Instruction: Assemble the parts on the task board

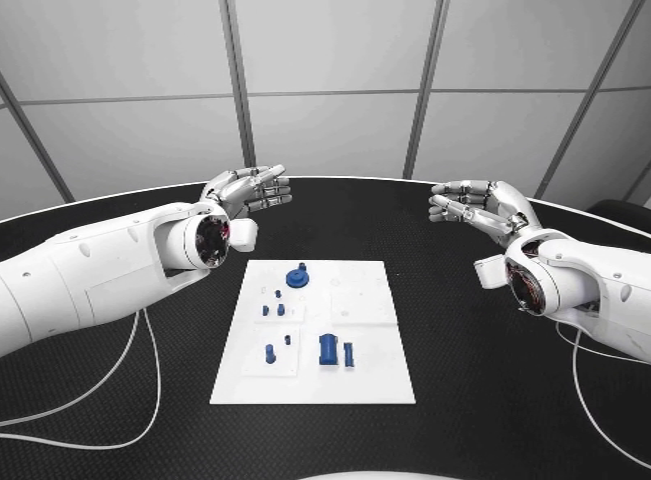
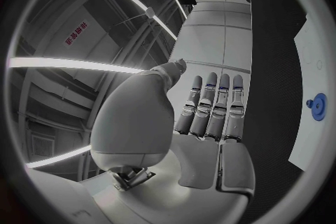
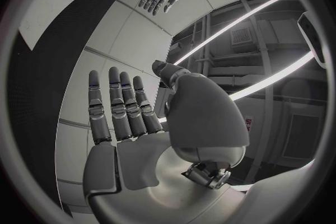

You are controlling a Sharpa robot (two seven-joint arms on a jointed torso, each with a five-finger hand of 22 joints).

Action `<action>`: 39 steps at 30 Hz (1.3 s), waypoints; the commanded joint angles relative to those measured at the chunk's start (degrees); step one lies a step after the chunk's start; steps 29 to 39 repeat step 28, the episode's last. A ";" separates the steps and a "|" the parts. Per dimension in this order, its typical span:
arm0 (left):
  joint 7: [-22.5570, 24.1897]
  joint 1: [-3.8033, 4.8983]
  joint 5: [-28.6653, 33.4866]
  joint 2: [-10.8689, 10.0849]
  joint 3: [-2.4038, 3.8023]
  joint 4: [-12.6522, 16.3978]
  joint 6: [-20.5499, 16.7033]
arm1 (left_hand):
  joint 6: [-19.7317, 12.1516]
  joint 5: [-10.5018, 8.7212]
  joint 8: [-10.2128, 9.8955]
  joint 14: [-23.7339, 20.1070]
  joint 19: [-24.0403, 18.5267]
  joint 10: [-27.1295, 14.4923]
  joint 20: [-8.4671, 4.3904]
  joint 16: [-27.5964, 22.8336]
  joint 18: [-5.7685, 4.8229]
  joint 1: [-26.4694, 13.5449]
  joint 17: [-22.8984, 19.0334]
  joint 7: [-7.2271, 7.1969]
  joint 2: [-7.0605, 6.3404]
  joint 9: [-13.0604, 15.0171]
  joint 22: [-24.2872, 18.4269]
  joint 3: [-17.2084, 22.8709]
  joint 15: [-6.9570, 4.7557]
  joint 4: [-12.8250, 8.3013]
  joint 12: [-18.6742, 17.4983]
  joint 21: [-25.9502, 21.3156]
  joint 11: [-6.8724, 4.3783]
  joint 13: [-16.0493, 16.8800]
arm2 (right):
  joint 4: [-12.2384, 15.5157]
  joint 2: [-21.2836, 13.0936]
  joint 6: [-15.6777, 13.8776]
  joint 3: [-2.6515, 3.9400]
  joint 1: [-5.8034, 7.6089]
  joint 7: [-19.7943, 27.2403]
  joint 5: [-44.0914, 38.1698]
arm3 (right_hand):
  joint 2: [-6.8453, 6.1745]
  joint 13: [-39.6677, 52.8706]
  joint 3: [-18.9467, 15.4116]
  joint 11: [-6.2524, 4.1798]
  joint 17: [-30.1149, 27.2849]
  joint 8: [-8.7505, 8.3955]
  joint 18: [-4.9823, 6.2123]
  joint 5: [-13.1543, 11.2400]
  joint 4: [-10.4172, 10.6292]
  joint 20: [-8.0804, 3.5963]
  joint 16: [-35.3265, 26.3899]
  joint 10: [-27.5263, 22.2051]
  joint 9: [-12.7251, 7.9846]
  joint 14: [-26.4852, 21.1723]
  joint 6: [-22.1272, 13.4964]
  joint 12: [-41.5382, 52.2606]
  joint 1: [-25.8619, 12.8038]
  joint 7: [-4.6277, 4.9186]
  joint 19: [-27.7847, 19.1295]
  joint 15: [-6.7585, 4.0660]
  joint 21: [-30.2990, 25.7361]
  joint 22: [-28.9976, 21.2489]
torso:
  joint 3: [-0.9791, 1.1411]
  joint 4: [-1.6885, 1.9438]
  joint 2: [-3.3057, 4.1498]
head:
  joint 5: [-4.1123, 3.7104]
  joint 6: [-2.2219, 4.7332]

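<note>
Task board [image 1: 368, 380] long axis away from robot (parts [image 1: 330, 349] upright), both hands [image 1: 247, 190] [image 1: 477, 208] empty, fingers [image 2: 210, 102] released.

I see even, bright overhead light; task board [image 1: 314, 335] crisp, nearly shadowless on black counter [image 1: 469, 420]. Wrist views bend straight edges; ceiling light strips glare white there.

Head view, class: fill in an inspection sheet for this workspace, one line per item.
Surface: black round table.
Job's things: white task board at centre; blue round part near its far edge, blue cylinder and small blue pieces nearer.
Clutter: nothing seen.
Robot hands: left robot hand and right robot hand raised beyond the board, fingers apart, holding nothing.
Cables: white cables trail from both arms.
Surroundings: grey panelled wall.
</note>
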 commanded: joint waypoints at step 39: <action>13.81 -13.30 -11.83 -3.23 5.07 18.75 -27.56 | -47.18 -3.08 -11.60 -43.29 -41.76 -56.57 -16.74 -17.00 -9.31 -78.24 -14.77 -8.88 12.14 -19.28 -10.15 -29.32 -9.44 -10.91 -5.93 -10.18 -10.67 -3.70 | 12.76 4.00 -21.64 5.15 -9.58 2.24 14.42 | 9.68 -7.69 -29.33 -10.00 -21.96 -8.26 -9.80 -11.04 -6.33 -15.55 -9.13 -58.20 -25.74 -55.00 -46.61 -5.26 -70.28 -10.52 -47.13 -8.06 -3.75 -21.12 | 2.16 6.08 3.68 | -2.23 7.44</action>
